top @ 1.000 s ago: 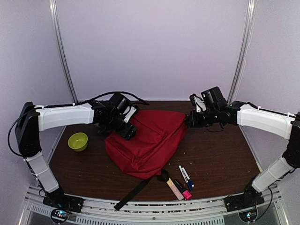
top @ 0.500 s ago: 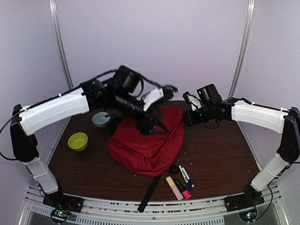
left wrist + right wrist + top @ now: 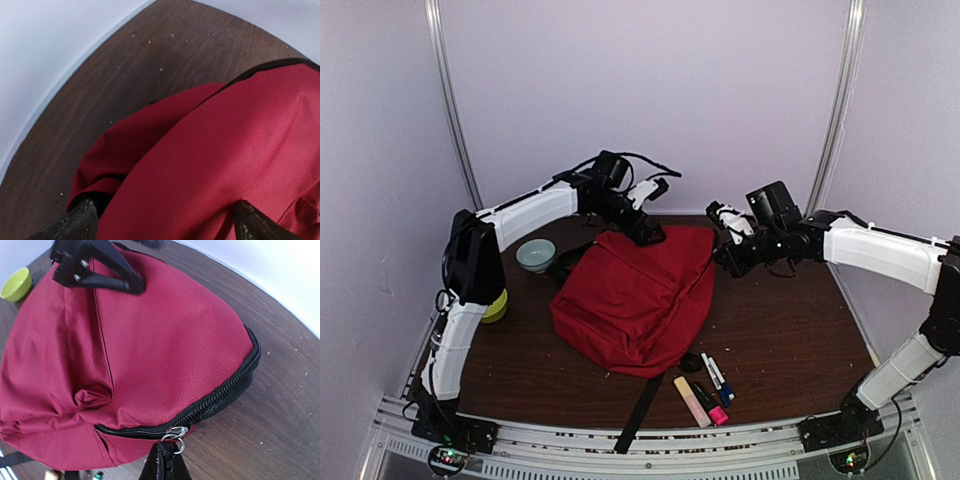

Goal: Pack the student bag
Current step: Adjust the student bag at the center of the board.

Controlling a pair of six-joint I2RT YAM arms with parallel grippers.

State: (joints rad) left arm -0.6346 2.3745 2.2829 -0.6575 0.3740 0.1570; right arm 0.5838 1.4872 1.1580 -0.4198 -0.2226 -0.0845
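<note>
Markers (image 3: 712, 385) beside student bag (image 3: 635, 295) | left end effector (image 3: 650, 233) released | right end effector (image 3: 163, 455) grasping zipper (image 3: 210, 405)

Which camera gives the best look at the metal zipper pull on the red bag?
The right wrist view: the zipper pull sits close up, pinched by the shut right gripper. The top view shows the whole student bag, but the pull is too small there. The left wrist view shows only its red fabric.

A dark wooden table (image 3: 790, 330) stands against plain pale lilac walls (image 3: 650, 90).
</note>
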